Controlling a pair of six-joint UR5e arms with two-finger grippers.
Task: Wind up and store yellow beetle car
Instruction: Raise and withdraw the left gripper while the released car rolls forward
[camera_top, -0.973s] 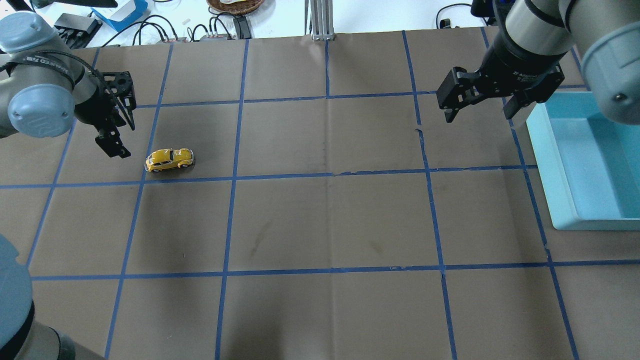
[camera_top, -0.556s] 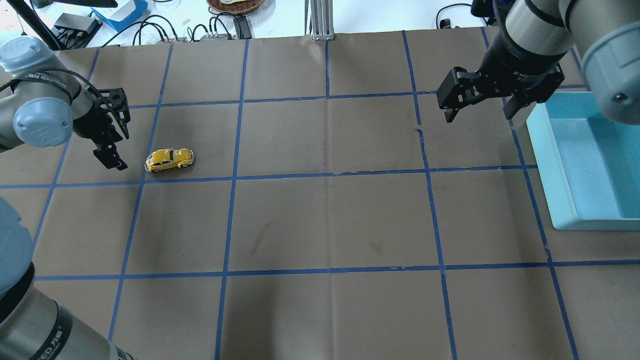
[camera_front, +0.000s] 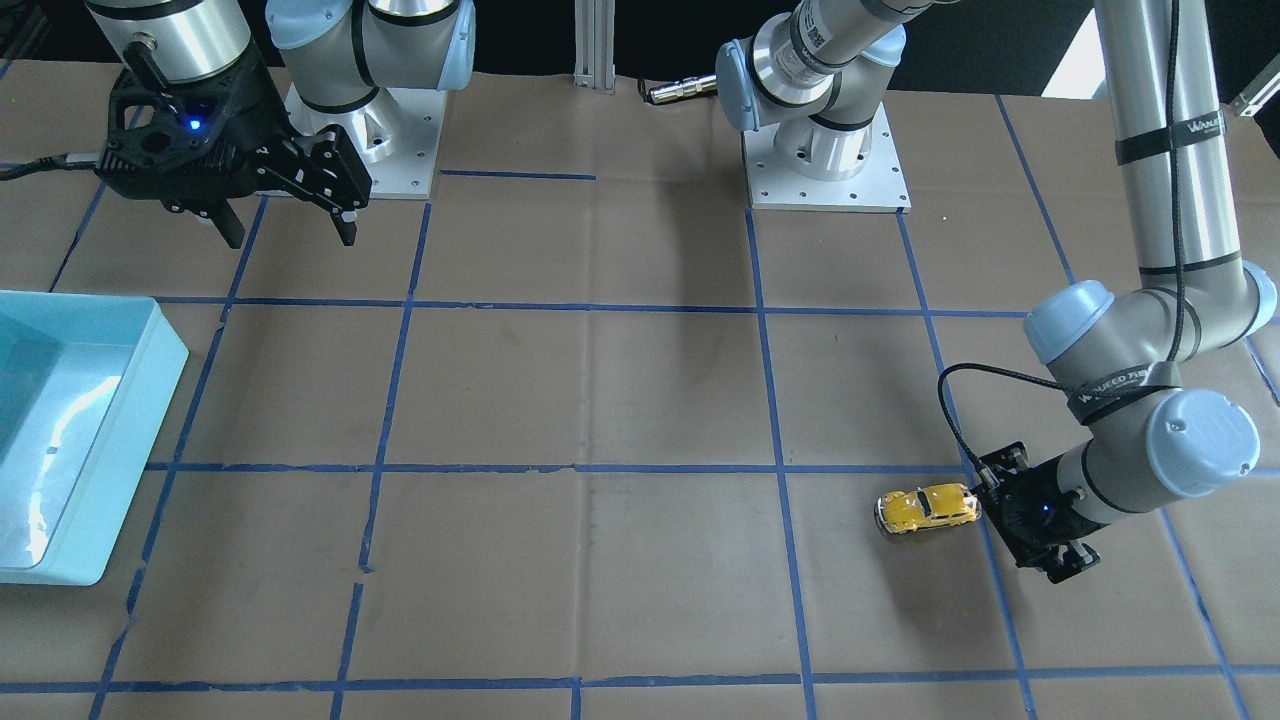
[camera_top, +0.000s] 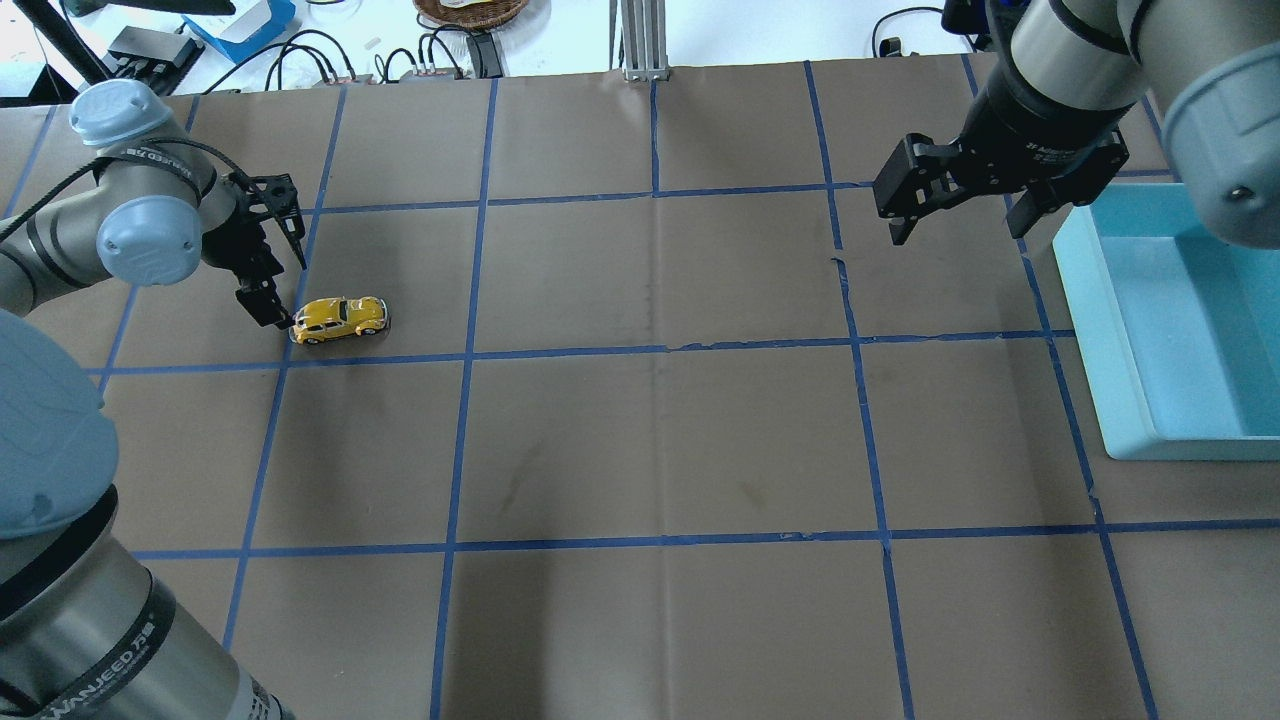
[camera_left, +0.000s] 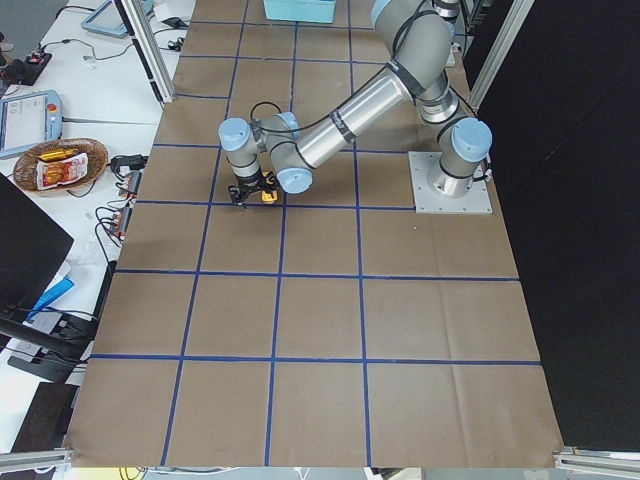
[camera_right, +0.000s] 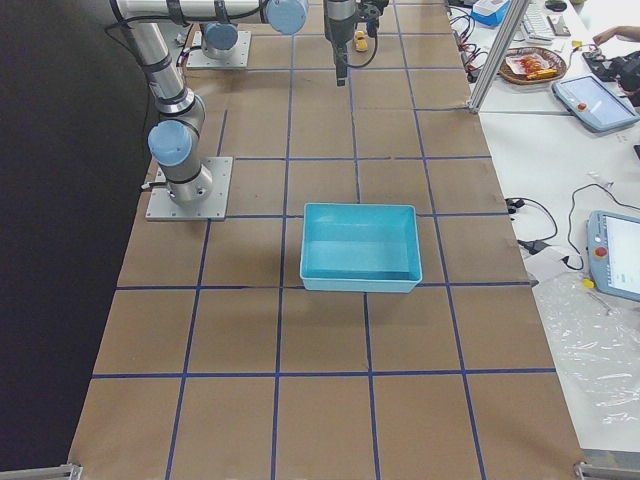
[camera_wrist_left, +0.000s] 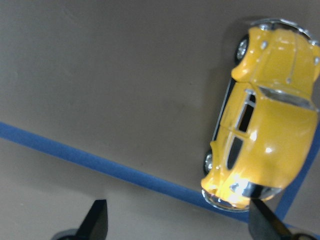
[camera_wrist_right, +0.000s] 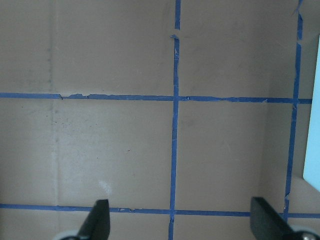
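The left gripper's (camera_top: 290, 293) fingers (camera_wrist_left: 98, 218) are spread apart and hold nothing. They sit low over the bench (camera_top: 660, 440), one tip just beside the end of the yellow beetle car (camera_top: 340, 318); whether it touches cannot be told. The car stands on its wheels on the robot's left side of the bench, with the end nearest the fingers lying over a blue tape line (camera_wrist_left: 100, 162).

The right gripper's (camera_top: 957, 235) fingers (camera_wrist_right: 99, 216) are also spread and empty. They hang above bare brown paper, near the far corner of a light blue tray (camera_top: 1085, 330).

The tray lies on the robot's right side, well apart from the car, with most of the taped grid between them. Beyond the far edge of the bench lie cables (camera_top: 300, 55) and a woven basket (camera_top: 470, 10).

Counted: one car, one tray, two grippers and one basket.
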